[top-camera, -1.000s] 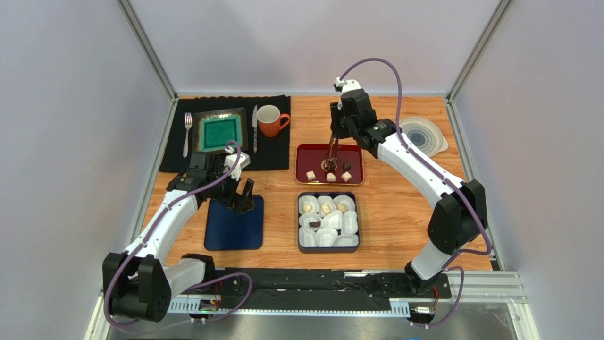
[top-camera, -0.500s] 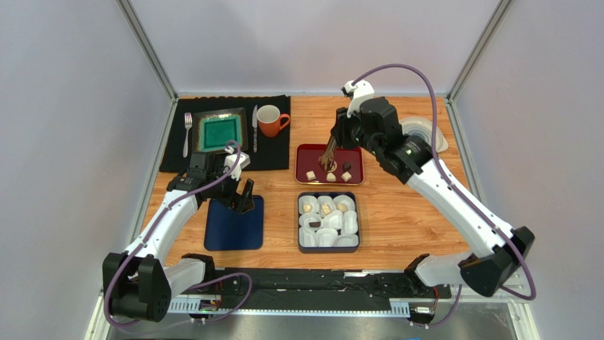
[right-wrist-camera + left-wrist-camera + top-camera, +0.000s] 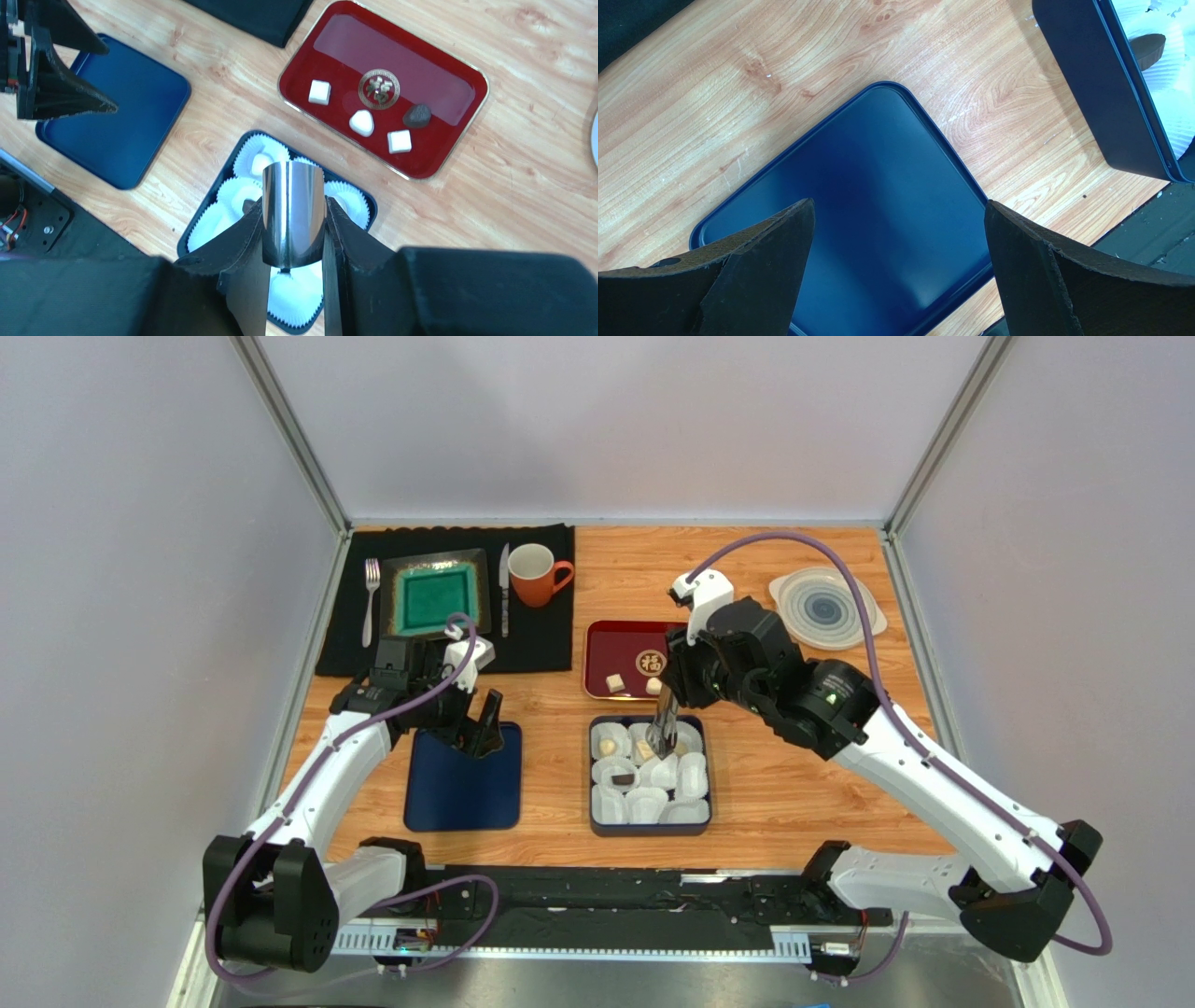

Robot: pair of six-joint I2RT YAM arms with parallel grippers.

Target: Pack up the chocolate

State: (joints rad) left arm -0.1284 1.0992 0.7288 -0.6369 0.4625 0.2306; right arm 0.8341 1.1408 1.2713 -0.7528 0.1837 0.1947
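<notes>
My right gripper [image 3: 675, 685] [image 3: 293, 201] is shut on shiny metal tongs [image 3: 661, 724] [image 3: 293, 213], which point down over the dark blue box [image 3: 599, 825] [image 3: 368, 203] lined with white paper cups. The tongs' tips are hidden, so whether they carry anything is unclear. Chocolate lies on the red tray [image 3: 610, 639] [image 3: 449, 150]: a cream cube [image 3: 319, 92], a rounded cream piece [image 3: 362, 123], a dark piece [image 3: 417, 115] and another cream cube [image 3: 399, 141]. A dark piece [image 3: 622, 779] sits in a cup. My left gripper [image 3: 481, 727] [image 3: 897, 206] hangs open above the blue lid [image 3: 463, 784] [image 3: 864, 210].
A black placemat [image 3: 547, 637] at the back left carries a green plate [image 3: 435, 598], fork [image 3: 370, 599], knife [image 3: 504, 588] and orange mug [image 3: 535, 573]. A clear round lid [image 3: 828, 605] lies at the back right.
My right arm has swung from the red tray toward the near side, bringing the tongs over the box of paper cups. The left arm has stayed still.
</notes>
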